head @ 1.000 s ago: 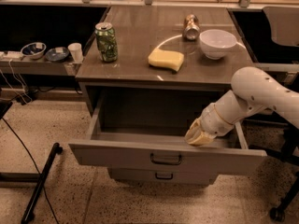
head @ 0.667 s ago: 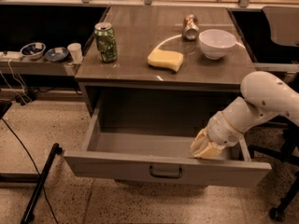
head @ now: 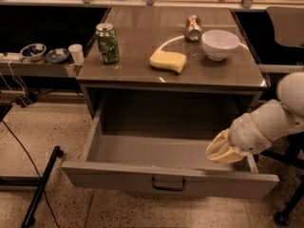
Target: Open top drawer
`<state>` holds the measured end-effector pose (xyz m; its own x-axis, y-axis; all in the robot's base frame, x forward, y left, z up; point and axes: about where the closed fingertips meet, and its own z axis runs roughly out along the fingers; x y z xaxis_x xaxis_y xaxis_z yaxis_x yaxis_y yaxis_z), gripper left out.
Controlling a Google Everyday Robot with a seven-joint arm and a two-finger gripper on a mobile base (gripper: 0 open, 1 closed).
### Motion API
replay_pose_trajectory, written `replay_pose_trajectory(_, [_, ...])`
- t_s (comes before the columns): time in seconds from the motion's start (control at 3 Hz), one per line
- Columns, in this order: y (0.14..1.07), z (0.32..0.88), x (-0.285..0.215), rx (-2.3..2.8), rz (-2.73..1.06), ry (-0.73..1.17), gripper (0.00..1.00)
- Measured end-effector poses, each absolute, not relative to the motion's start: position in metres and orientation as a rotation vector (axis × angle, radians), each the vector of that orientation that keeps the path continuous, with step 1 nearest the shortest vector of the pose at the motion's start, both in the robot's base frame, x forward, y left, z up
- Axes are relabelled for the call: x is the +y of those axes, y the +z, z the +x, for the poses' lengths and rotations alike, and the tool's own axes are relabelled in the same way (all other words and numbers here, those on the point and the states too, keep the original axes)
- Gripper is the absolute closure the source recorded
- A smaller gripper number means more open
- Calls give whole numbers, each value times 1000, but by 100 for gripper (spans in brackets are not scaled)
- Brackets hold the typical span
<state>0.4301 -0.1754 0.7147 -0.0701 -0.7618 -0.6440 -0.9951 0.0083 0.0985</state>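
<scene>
The top drawer [head: 142, 180] of the grey cabinet is pulled far out toward me. Its wide grey front carries a small dark bail handle [head: 168, 184] at centre, and its plain grey inside is bare. My gripper [head: 219, 152] sits at the drawer's right end, just behind the front panel and over the inside. It is wrapped in a pale cover. The white arm [head: 280, 113] reaches in from the right. The lower drawer is hidden under the open one.
On the cabinet top [head: 142, 68] stand a green can [head: 108, 42], a yellow sponge [head: 167, 61], a white bowl [head: 220, 44] and a lying metal can [head: 193, 27]. A shelf at left holds small bowls [head: 33, 51] and a cup [head: 76, 53]. A black stand leg [head: 40, 186] lies on the floor at left.
The top drawer has slid further out toward me, now covering the lower drawer. The gripper and arm moved with its right end, toward me and to the right.
</scene>
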Motion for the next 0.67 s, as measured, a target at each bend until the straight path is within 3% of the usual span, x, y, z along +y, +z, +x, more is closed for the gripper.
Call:
replay_pose_trajectory(0.33, [753,441,-200,1824,-1655,649,100])
replay_pose_trajectory(0.67, [758,441,-205,1820,-1629,638,84])
